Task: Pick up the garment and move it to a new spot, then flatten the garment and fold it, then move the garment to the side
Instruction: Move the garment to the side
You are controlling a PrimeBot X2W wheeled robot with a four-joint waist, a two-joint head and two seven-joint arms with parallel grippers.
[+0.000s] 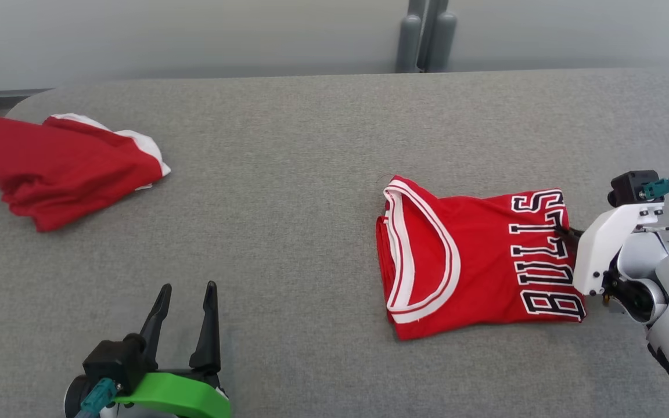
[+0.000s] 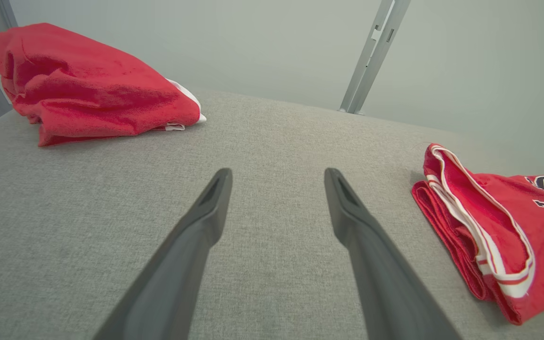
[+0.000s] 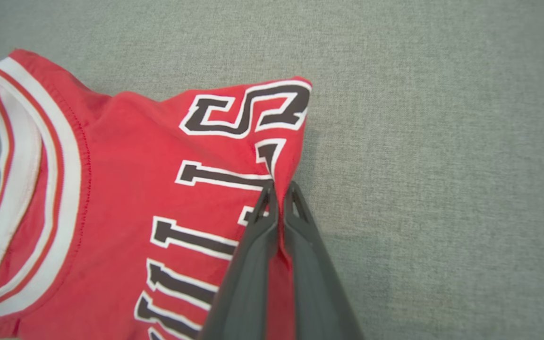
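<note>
Grey table (image 1: 311, 174), crumpled red cloth (image 1: 61, 168) far left, folded jersey (image 1: 474, 261) right

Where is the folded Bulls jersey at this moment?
In the head view the Bulls jersey lies right of centre on the grey table, its right edge pinched by the right gripper; another red garment lies far left.

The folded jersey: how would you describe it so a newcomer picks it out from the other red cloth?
On the grey fabric-covered table, look to the robot's right side. There lies a folded red jersey with white-striped trim, its edge pinched by the right gripper. Unlike the unlettered crumpled red garment at far left, it bears black BULLS lettering.
</note>
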